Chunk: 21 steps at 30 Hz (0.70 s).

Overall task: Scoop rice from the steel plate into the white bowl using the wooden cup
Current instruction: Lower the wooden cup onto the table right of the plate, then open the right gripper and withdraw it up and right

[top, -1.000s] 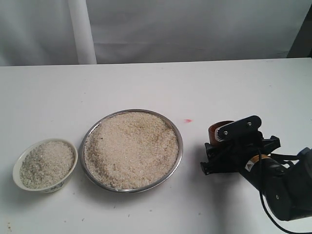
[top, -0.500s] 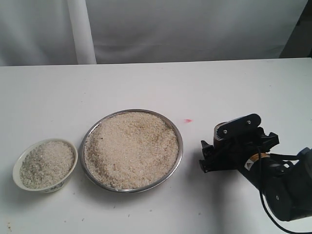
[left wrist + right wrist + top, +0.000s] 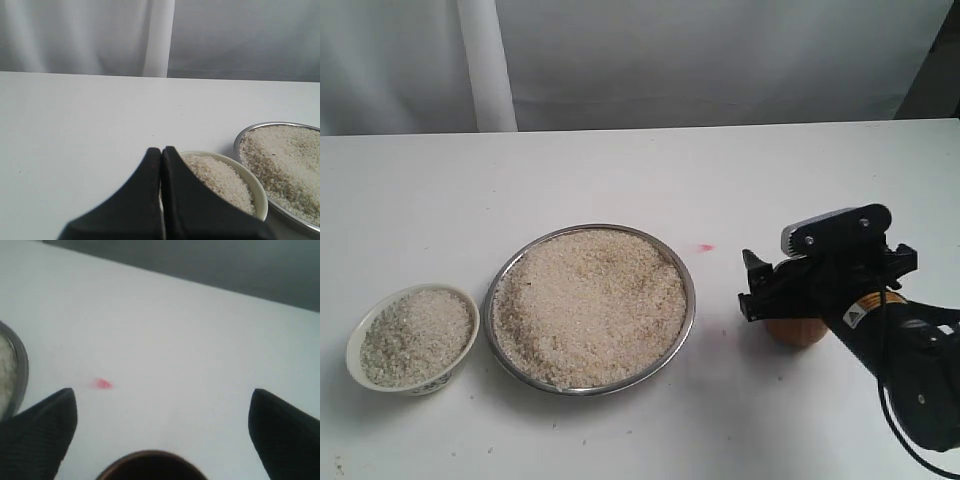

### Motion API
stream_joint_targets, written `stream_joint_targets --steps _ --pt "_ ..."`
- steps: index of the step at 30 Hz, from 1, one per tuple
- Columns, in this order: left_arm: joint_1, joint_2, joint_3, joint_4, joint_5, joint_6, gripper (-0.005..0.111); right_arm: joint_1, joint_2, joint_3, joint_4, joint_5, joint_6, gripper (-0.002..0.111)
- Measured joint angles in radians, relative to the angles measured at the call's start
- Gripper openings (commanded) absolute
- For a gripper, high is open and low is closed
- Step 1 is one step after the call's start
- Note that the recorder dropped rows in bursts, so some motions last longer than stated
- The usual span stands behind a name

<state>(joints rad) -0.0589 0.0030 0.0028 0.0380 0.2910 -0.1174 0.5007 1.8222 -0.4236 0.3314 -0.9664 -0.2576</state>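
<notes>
In the exterior view, the steel plate (image 3: 687,283) is seen at the middle of the white table (image 3: 620,170), heaped with rice (image 3: 585,305). The white bowl (image 3: 420,384) is set just beside the plate on its left and is also filled with grains. A small red mark (image 3: 706,247) is seen on the table right of the plate. Further right, apart from the plate, the wooden cup (image 3: 798,331) is found on the table, its upper part covered by the right gripper (image 3: 748,288). In the left wrist view, the left gripper (image 3: 161,155) is shown with its two black fingers pressed together and nothing held between them. The bowl's rim (image 3: 260,192) and part of the plate (image 3: 240,137) are seen beyond them. In the right wrist view, the right gripper (image 3: 162,390) is shown with its fingers spread wide. The cup's dark rim (image 3: 150,465) is seen between them, touched by neither finger in this view. The red mark (image 3: 102,384) and a sliver of the plate's edge (image 3: 21,371) are also caught.
</notes>
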Motion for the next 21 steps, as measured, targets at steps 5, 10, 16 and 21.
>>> stream_joint_targets --steps 5,10,16,21 --pt "0.0 0.0 0.0 0.0 0.0 0.0 0.0 0.0 -0.226 0.055 -0.004 0.016 0.0 0.084" --pt "0.0 0.0 0.0 0.0 0.0 0.0 0.0 0.0 -0.379 0.156 -0.023 0.023 0.0 0.042" --pt "0.0 0.0 0.0 0.0 0.0 0.0 0.0 0.0 -0.516 0.279 -0.102 -0.052 0.0 0.0" --pt "0.0 0.0 0.0 0.0 0.0 0.0 0.0 0.0 -0.556 0.281 -0.108 -0.131 0.022 0.0"
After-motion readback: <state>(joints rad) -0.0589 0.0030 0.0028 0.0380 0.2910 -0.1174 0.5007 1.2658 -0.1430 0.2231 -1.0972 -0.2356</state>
